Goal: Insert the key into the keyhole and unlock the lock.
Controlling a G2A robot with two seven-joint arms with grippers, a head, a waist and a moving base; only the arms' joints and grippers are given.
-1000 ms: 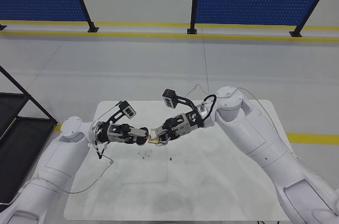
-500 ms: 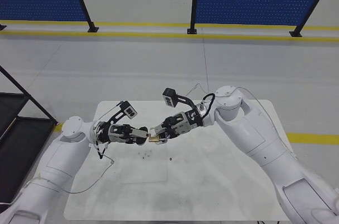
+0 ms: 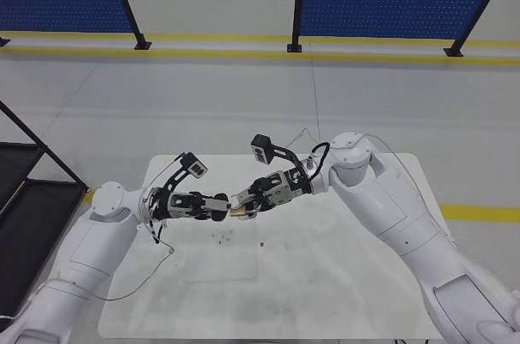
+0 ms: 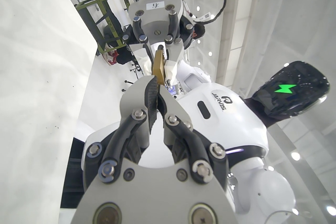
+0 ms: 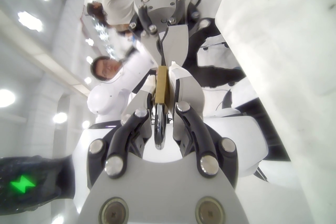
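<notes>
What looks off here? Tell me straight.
Nothing broken or spilled. The padlock sits straight in the right gripper, with the left gripper shut at its end. Only oddity: a few dark specks on the table below.

One brass padlock [image 5: 161, 86]. Two pincers: left pincer [image 4: 157, 87], right pincer [image 5: 164, 78]. One table [image 3: 328, 284]. Key [image 4: 157, 94]: likely one, mostly hidden.
</notes>
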